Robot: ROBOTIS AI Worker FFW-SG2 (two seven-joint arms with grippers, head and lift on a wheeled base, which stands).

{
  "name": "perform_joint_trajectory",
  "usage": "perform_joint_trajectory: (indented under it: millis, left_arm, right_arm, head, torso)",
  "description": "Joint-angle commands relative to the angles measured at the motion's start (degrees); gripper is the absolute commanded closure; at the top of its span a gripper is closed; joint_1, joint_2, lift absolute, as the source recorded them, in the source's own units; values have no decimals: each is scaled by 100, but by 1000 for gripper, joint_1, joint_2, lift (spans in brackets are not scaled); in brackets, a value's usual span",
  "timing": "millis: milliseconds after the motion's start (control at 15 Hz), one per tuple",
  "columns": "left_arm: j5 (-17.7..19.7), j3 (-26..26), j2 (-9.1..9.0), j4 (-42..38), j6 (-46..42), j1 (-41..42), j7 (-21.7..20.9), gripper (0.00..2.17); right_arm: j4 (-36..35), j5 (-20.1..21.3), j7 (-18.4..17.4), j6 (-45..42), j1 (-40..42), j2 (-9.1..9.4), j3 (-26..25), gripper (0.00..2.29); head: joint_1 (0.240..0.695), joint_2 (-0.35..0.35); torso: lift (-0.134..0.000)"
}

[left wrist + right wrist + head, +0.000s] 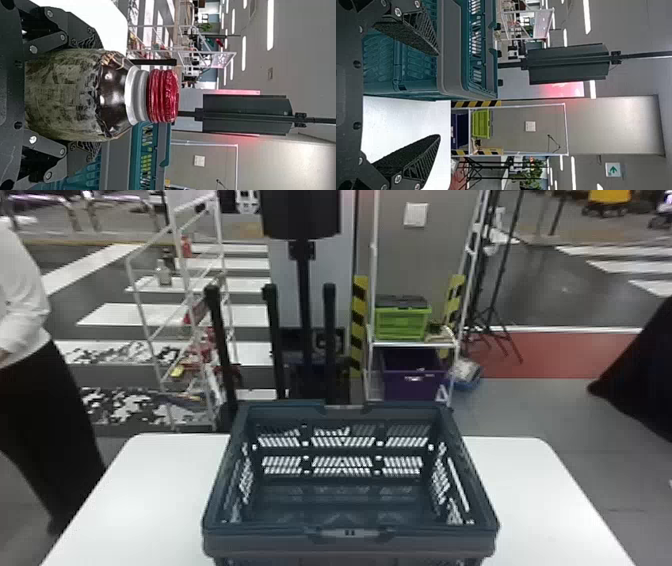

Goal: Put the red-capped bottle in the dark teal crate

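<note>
- White table (150, 490) ahead of me, with the dark teal crate (280, 544) standing upright in the middle of it, slotted walls up, mouth open to the ceiling. Table top runs out on the crate's left and right.
- Obstacle, as I see it: the crate's raised rim and walls. Grey bands cross the near side; the far rim has a notch at its middle.
- Beyond the crate, on the floor: black upright posts (274, 335). Far left, a white rack (148, 340) with small items on its shelves.
- Far right, another white rack (415, 344): lime-green crate (400, 322) on its shelf, purple bin (412, 385) below. Black-and-yellow striped strip (359, 320) by its left side; tripod stand (491, 312) farther right.
- My left gripper (99, 97): fingers closed around the red-capped bottle (59, 93), one on either side of its body. Bottle upright; red cap (163, 96) and pale neck stand clear above the fingers.
- The bottle is outside the crate, which lies to its right and partly behind it from my left wrist.
- My right gripper (439, 95): fingers spread wide, nothing between them, near the crate's right side.
</note>
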Motion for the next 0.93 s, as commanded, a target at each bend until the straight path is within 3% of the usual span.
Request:
perform_joint_trajectory:
  millis: [0,533,733,867]
  left_arm:
    - [0,5,-2,0,0,-5,0,2148]
    - [-9,-4,-2,-79,18,4,0,2148]
    - [-35,137,16,-589,352,21,0,2148]
    - [-97,313,33,-1213,1055,-110,-44,2145]
  right_arm:
    - [0,4,0,0,-7,7,0,151]
    - [26,-31,0,0,-34,-2,-9,151]
    - [26,-40,0,0,-34,-11,-9,151]
    - [26,-40,0,0,-34,-20,-9,151]
  head:
    - [499,0]
    - [499,0]
    - [499,0]
    - [499,0]
  torso:
    - [0]
    - [0]
    - [0]
    - [0]
